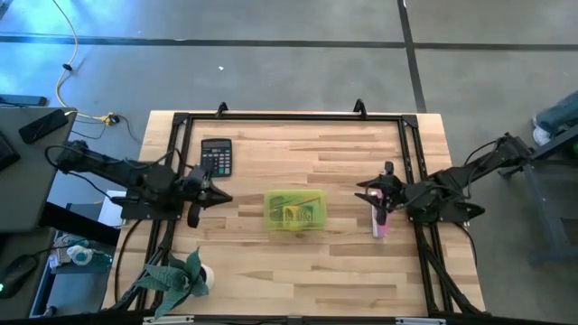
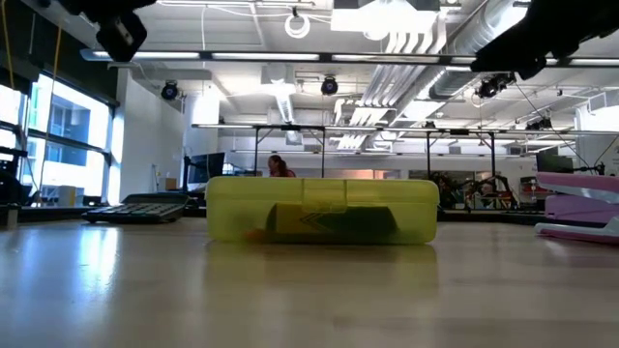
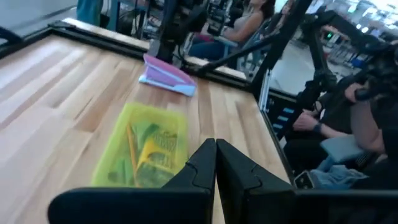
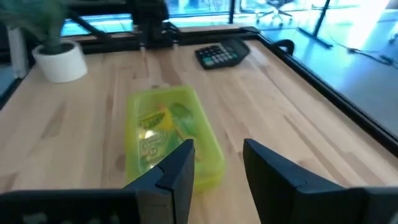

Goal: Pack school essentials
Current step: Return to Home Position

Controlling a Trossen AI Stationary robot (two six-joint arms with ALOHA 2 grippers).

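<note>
Listing school essentials, seen through the closed yellow-green case at the middle of the table | we log left gripper near one side, fingers pressed together, empty | right gripper near the other, beside pink stapler, fingers parted, empty | both raised off the tabletop.

I have bare table on every side of the closed yellow case at its middle, but the calculator sits near my left gripper, the pink stapler just beside my right gripper, and a potted plant crowds the left edge.
</note>
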